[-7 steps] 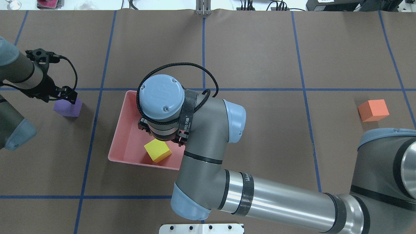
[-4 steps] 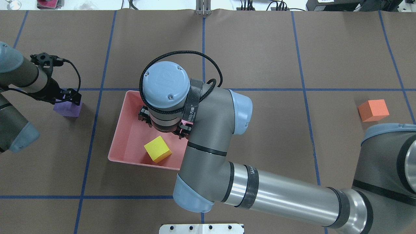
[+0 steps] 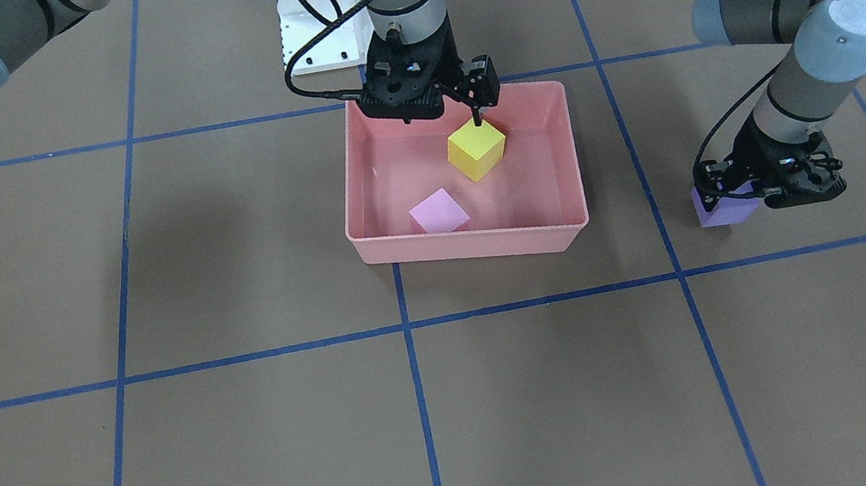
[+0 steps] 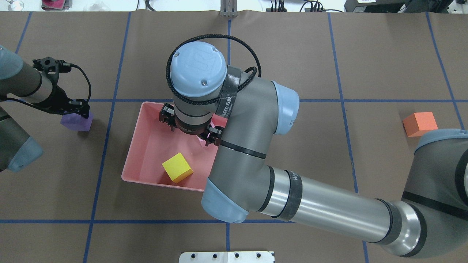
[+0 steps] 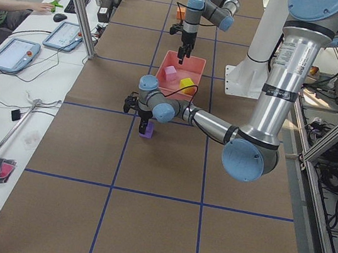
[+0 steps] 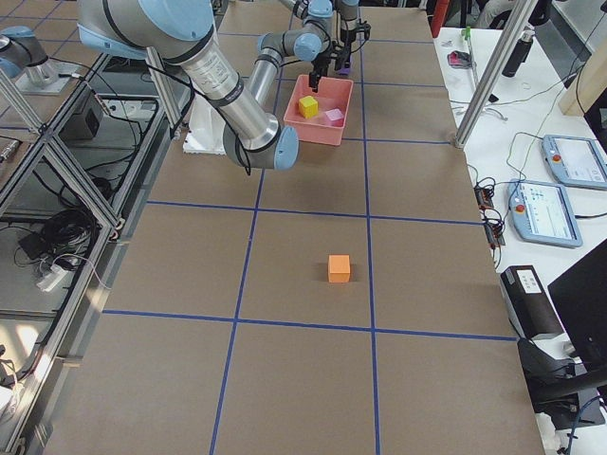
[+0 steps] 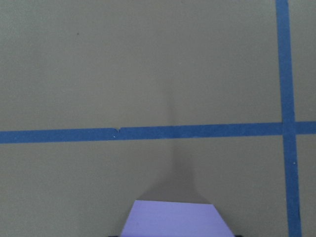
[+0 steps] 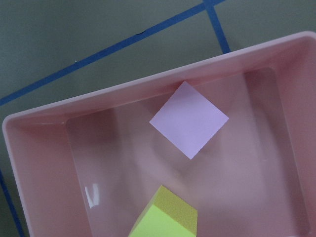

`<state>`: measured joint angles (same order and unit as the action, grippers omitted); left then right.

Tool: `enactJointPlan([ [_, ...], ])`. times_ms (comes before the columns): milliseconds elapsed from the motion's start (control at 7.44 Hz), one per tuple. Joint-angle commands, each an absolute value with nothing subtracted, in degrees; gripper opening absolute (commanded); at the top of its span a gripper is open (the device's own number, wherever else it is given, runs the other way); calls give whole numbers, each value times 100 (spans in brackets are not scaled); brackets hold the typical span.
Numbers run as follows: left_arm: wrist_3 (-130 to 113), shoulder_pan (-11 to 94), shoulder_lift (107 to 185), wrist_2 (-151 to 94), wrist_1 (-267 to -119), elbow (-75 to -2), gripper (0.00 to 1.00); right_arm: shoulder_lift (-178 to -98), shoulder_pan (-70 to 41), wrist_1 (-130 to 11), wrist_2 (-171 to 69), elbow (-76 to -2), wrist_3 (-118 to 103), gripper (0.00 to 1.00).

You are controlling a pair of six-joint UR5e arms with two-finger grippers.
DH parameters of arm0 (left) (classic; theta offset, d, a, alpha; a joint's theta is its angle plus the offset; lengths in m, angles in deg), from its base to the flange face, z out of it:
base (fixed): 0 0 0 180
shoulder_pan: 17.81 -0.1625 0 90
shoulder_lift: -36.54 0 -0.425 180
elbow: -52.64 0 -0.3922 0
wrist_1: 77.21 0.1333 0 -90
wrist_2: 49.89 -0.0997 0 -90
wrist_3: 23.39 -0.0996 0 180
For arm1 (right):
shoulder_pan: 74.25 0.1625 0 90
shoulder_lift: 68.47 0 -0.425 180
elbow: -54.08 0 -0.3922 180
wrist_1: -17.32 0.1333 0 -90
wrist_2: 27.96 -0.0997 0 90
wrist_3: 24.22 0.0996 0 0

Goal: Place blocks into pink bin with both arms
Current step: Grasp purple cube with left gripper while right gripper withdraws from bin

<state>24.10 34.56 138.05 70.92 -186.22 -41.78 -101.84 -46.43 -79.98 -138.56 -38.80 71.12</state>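
The pink bin (image 3: 469, 248) holds the yellow block (image 3: 476, 149) and the pink-lilac block (image 3: 438, 212); both also show in the right wrist view, yellow (image 8: 165, 217) and lilac (image 8: 189, 120). My right gripper (image 3: 431, 111) hangs open and empty above the bin's robot-side half. In the overhead view its wrist hides the lilac block. My left gripper (image 3: 768, 190) is down on the purple block (image 3: 719, 211), which rests on the table left of the bin (image 4: 142, 146). Its fingers press the block's (image 7: 175, 219) sides. The orange block (image 4: 420, 124) lies alone at the far right.
Blue tape lines divide the brown table cover into squares. The white base plate (image 4: 226, 256) sits at the robot's edge. My right forearm (image 4: 329, 208) crosses low from the right toward the bin. An operator and tablets are beside the table in the exterior left view.
My right wrist has risen and moved toward the bin's far side. My left gripper has stayed at the purple block, which has not shifted.
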Motion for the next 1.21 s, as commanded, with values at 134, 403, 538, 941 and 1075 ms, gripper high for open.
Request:
enactJointPlan([
  [134, 2389, 3693, 13928, 7157, -17270, -5096, 0, -10257, -4166, -9030, -13914, -4434, 6600, 100],
  [403, 2302, 3940, 15004, 7157, -15282, -5641, 0, -10789, -3421, -10166, -13914, -4978, 5144, 99],
  [538, 2301, 3940, 15367, 7157, -14601, -5896, 0, -11420, -2947, -10177, -13949, -5268, 4180, 100],
  [941, 2547, 3888, 16106, 7288, -13805, -6031, 0, -13380, -1838, -9165, -14071, -5376, 890, 100],
  [1075, 2565, 3879, 16291, 7428, -13699, -6022, 0, -13795, -1600, -8532, -14125, -5228, 448, 99],
])
